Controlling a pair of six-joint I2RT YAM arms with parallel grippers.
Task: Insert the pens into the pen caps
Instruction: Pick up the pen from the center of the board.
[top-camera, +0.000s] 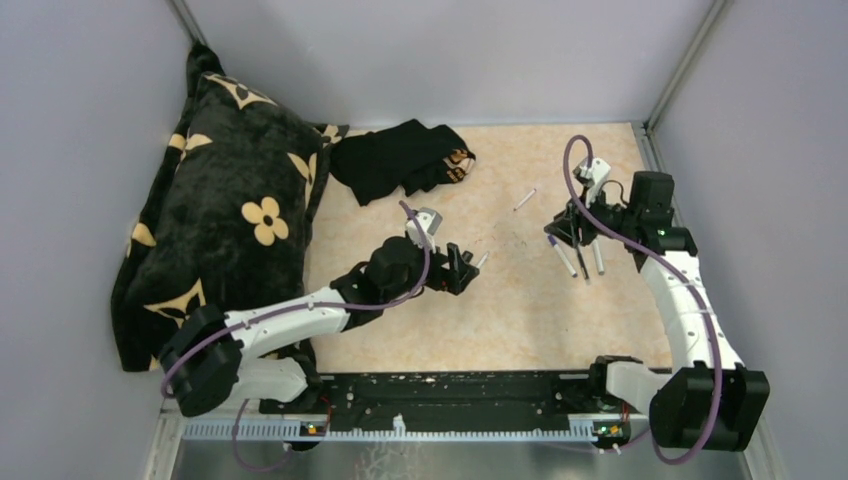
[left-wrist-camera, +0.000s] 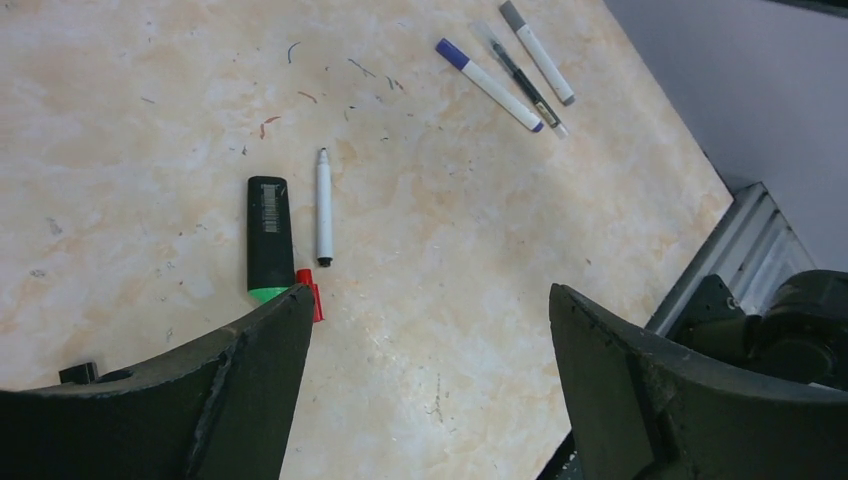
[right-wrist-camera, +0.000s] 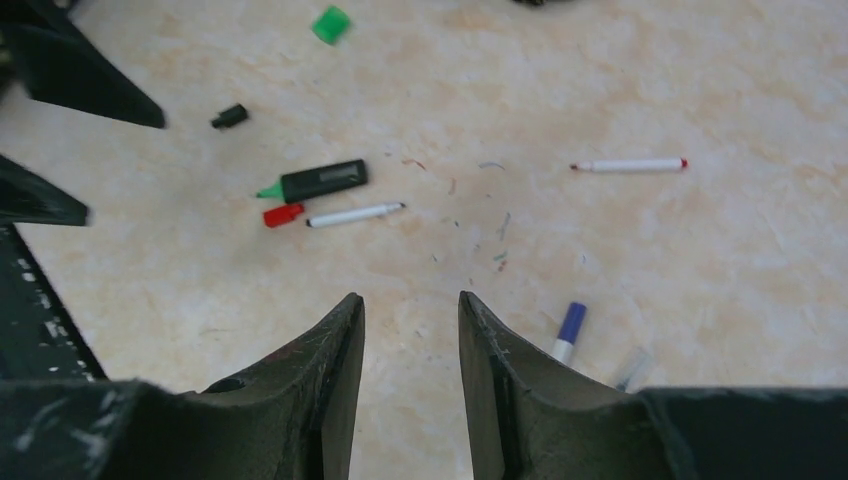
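My left gripper (left-wrist-camera: 430, 290) (top-camera: 462, 268) is open and empty above the table. Just beyond its left finger lie the black marker (left-wrist-camera: 270, 238) with its green tip bare, a thin white pen (left-wrist-camera: 323, 207) and a red cap (left-wrist-camera: 310, 293). My right gripper (right-wrist-camera: 410, 297) (top-camera: 560, 228) is open and empty. A white pen with a purple cap on it (right-wrist-camera: 569, 331) lies by its right finger, beside two more thin pens (left-wrist-camera: 537, 52). A red-tipped pen (right-wrist-camera: 628, 165) lies alone. A green cap (right-wrist-camera: 330, 24) and a black cap (right-wrist-camera: 229, 117) lie loose.
A black flowered cushion (top-camera: 230, 220) fills the left side and a black cloth (top-camera: 405, 155) lies at the back. The walls of the enclosure stand close on the left, the back and the right. Pen marks dot the table (top-camera: 500, 320).
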